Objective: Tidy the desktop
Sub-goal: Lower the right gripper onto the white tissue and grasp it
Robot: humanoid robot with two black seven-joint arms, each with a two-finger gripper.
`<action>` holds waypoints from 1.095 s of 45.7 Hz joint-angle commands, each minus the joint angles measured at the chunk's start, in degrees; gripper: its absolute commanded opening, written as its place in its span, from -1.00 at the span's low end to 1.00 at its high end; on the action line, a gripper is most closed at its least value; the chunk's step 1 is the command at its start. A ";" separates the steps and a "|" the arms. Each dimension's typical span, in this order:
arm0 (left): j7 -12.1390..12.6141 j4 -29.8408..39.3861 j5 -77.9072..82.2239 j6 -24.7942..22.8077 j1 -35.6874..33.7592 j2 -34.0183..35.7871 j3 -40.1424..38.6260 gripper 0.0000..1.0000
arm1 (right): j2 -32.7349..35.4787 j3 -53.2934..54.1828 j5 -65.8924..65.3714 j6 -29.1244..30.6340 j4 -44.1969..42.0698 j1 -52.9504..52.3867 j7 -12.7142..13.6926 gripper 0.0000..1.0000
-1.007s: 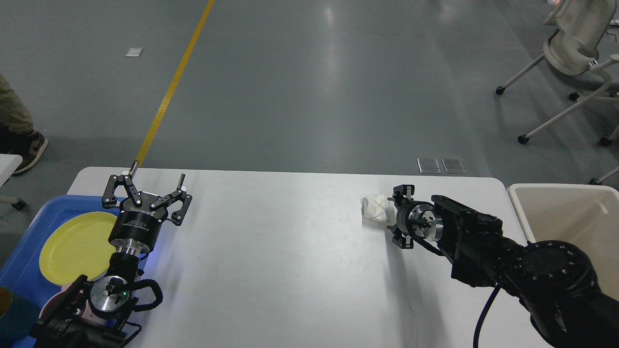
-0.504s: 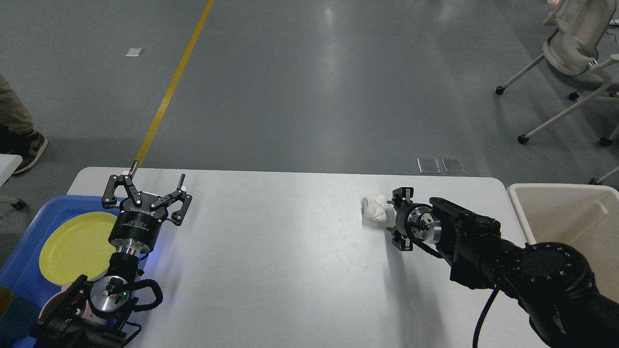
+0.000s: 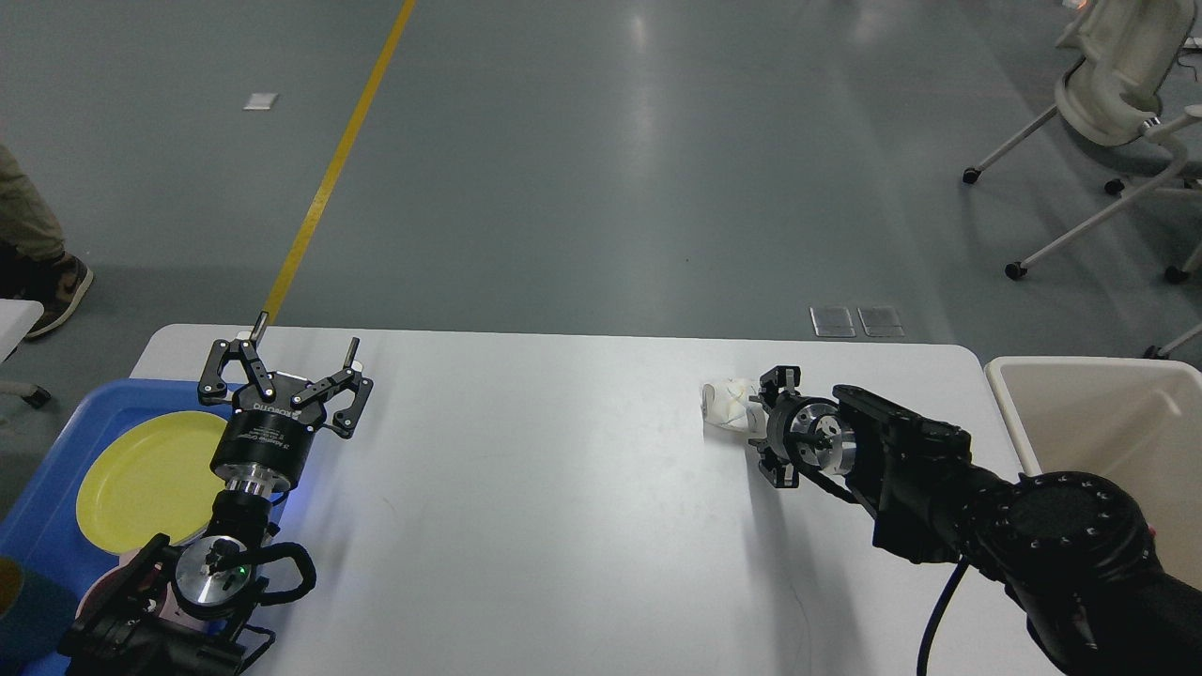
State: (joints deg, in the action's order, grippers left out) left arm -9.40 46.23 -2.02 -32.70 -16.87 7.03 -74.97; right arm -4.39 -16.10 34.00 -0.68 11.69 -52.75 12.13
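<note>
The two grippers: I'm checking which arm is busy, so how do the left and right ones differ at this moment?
The left gripper stands with its fingers spread wide and nothing between them; the right gripper is seen end-on, so its fingers cannot be told apart. The left one hovers beside the blue tray with the yellow plate; the right one is up against the crumpled white paper. Both are black and over the desktop.

Single head view, looking forward and down over the desktop (image 3: pixel 563 488)
</note>
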 commanded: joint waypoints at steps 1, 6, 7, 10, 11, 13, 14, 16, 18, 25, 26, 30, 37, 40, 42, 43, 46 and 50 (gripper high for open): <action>0.00 0.00 0.00 0.00 0.00 0.00 0.00 0.93 | -0.01 -0.15 -0.07 -0.02 -0.08 0.19 0.00 -0.01; 0.00 0.00 0.00 0.00 0.00 0.00 0.00 0.93 | -0.01 -0.24 0.01 -0.02 -0.08 0.10 0.00 -0.12; 0.00 0.00 0.00 0.00 0.00 0.00 0.00 0.93 | -0.01 -0.24 -0.07 -0.02 -0.08 0.19 -0.08 -0.15; 0.00 0.00 0.00 0.00 0.00 0.00 0.00 0.93 | -0.01 -0.24 -0.07 -0.02 -0.08 0.54 -0.52 -0.18; 0.00 0.00 0.00 0.00 0.00 0.00 0.00 0.93 | -0.01 -0.24 -0.07 -0.02 -0.08 0.63 -0.53 -0.20; 0.00 0.00 0.00 0.00 0.00 0.00 0.00 0.93 | -0.01 -0.24 -0.07 -0.02 -0.17 0.72 -0.70 -0.26; 0.00 0.00 0.00 0.00 0.00 0.00 0.00 0.93 | 0.08 -0.33 -0.07 0.07 -0.17 0.72 -0.79 -0.29; 0.00 0.00 0.00 0.00 0.00 0.00 0.00 0.93 | -0.01 -0.33 -0.07 0.07 -0.35 0.81 -0.96 -0.30; 0.00 0.00 0.00 0.00 0.00 0.00 0.00 0.93 | -0.01 -0.33 -0.07 0.07 -0.44 0.81 -0.96 -0.30; 0.00 0.00 0.00 0.00 0.00 0.00 0.00 0.93 | -0.01 -0.33 -0.60 0.07 -0.44 0.90 -0.96 -0.47; 0.00 0.00 0.00 0.00 0.00 0.00 0.00 0.93 | -0.01 -0.33 -0.86 0.07 -0.44 0.98 -0.88 -0.52; 0.00 0.00 0.00 0.00 0.00 0.00 0.00 0.93 | 0.08 -0.33 -0.87 0.42 -0.35 0.98 -0.79 -0.89; 0.00 0.00 0.00 0.00 0.00 0.00 0.00 0.93 | 0.70 -0.33 -1.04 0.95 0.27 0.98 0.00 -1.00; 0.00 0.00 0.00 0.00 0.00 0.00 0.00 0.93 | 1.13 -0.24 -1.04 1.12 0.35 0.98 0.18 -1.00; 0.00 0.00 0.00 0.00 0.00 0.00 0.00 0.93 | 1.49 -0.24 -1.04 1.82 0.62 0.90 0.53 -1.00; 0.00 0.00 0.00 0.00 0.00 0.00 0.00 0.93 | 1.58 -0.24 -1.04 2.44 0.62 0.90 0.79 -1.00; 0.00 0.00 0.00 0.00 0.00 0.00 0.00 0.93 | 2.01 -0.07 -1.04 3.58 0.62 0.81 1.23 -1.00; 0.00 0.00 0.00 0.00 0.00 0.09 0.00 0.93 | 2.54 -0.07 -1.04 3.67 0.62 0.72 1.32 -1.00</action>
State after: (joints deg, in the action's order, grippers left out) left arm -9.40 46.23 -2.02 -32.70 -16.87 7.03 -74.97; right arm -2.54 -16.25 32.96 2.41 12.28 -51.87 13.18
